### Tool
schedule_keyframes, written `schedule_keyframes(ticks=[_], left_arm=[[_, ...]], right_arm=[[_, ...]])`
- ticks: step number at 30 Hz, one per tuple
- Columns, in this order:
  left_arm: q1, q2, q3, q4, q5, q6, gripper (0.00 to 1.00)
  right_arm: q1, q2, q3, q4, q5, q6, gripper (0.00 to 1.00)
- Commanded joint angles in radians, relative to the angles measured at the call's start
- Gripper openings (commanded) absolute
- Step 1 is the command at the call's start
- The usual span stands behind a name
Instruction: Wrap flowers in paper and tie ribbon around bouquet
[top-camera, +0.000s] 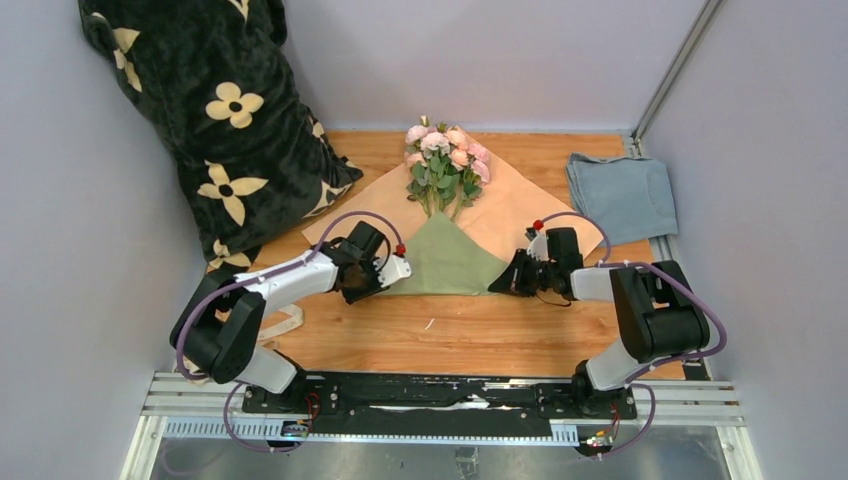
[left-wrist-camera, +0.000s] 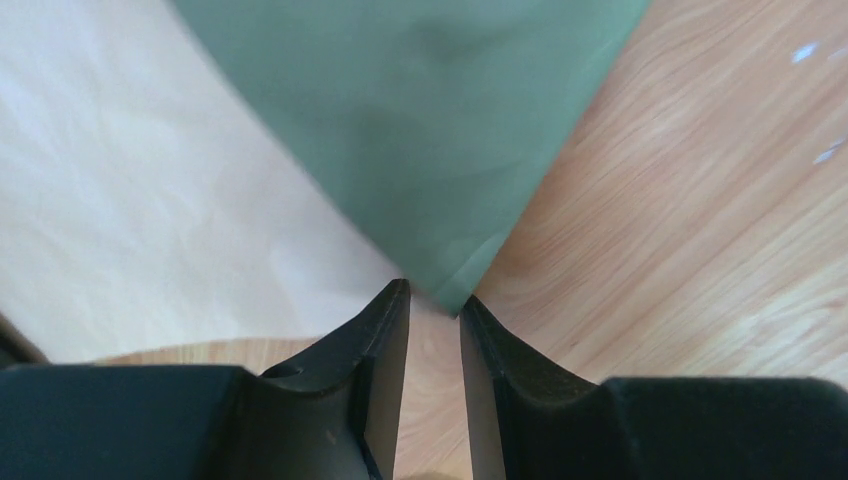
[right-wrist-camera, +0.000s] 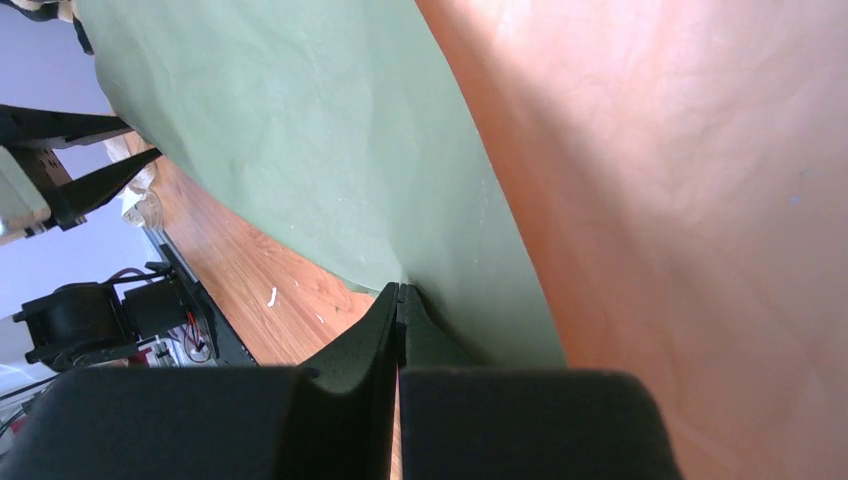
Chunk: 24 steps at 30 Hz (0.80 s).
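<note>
The flowers (top-camera: 447, 158), pale-pink blooms on green stems, lie at the back of the paper (top-camera: 520, 205), which is spread peach face up. Its near part is folded over as a sage-green triangle (top-camera: 445, 258) covering the stem ends. My left gripper (top-camera: 384, 283) stands at that triangle's left corner. In the left wrist view it (left-wrist-camera: 435, 297) is open, with the green corner tip (left-wrist-camera: 450, 290) just at the fingertips and wood showing in the gap. My right gripper (top-camera: 504, 282) is at the right corner, and it (right-wrist-camera: 399, 290) is shut on the green fold's edge (right-wrist-camera: 330, 200). A cream ribbon (top-camera: 287, 325) peeks from under the left arm.
A black plush blanket with cream flower prints (top-camera: 215, 110) fills the back left. A folded blue-grey cloth (top-camera: 622, 195) lies at the back right. Bare wooden table (top-camera: 450, 335) runs between the paper and the arms' black base rail (top-camera: 440, 395). Grey walls close in on both sides.
</note>
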Motion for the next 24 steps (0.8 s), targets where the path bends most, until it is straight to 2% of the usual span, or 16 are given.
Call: schedule_keyframes(ticks=[1,5,8,10,12,15,18,21,24], left_arm=[[0.073,-0.016,-0.047,-0.077,-0.042,0.053,0.34],[0.092,-0.087,0.028,-0.168,-0.053,0.081,0.35],[0.071,-0.119,0.186,-0.304,0.061,0.04,0.36],[-0.005,-0.121,0.297,-0.357,0.187,0.013,0.35],[-0.12,-0.099,0.334,-0.347,0.304,0.009,0.34],[-0.248,0.035,0.365,-0.217,0.345,-0.062,0.26],[-0.274,0.215,0.4,-0.036,0.282,-0.174,0.06],[-0.276,0.292,0.41,0.132,0.278,-0.232,0.02],[-0.277,0.316,0.429,0.231,0.295,-0.272,0.01]], right_arm=[[-0.028,0.028,-0.04,-0.101,0.088,-0.057,0.0],[-0.029,0.03,-0.034,-0.109,0.085,-0.06,0.0],[-0.025,0.014,-0.037,-0.114,0.092,-0.056,0.0],[-0.024,0.001,-0.036,-0.118,0.099,-0.051,0.0],[-0.023,-0.001,-0.031,-0.122,0.103,-0.048,0.0],[-0.02,0.003,-0.025,-0.119,0.106,-0.044,0.0],[-0.02,0.014,-0.028,-0.105,0.12,-0.04,0.0],[-0.02,0.031,-0.026,-0.101,0.125,-0.041,0.0],[-0.02,0.035,-0.028,-0.101,0.128,-0.042,0.0]])
